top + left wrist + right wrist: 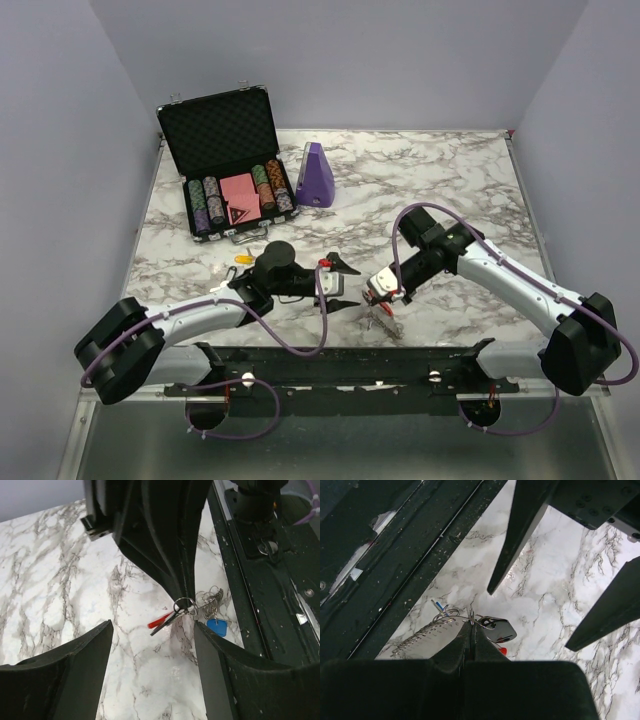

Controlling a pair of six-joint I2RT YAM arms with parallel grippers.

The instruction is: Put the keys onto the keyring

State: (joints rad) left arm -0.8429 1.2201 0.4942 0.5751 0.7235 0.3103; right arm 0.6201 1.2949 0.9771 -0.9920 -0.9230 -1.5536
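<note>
My right gripper [383, 297] [471, 625] is shut on a thin metal ring of the keyring [451, 613] and holds it well above the table near the front edge. A silvery chain [420, 635] [210, 599], a blue-tagged key [217, 627] [439, 605], a slim black key [164, 625], a silvery piece [502, 629] and the red part [159, 621] hang from it. My left gripper [352, 287] [153, 625] is open and empty, facing the ring from the left, a short way off. A yellow-tagged key [243, 259] lies on the table behind the left arm.
An open black case of poker chips [230, 165] stands at the back left, with a purple wedge-shaped object [317, 175] beside it. The black mounting rail [350, 365] runs along the table's near edge, close under the hanging keys.
</note>
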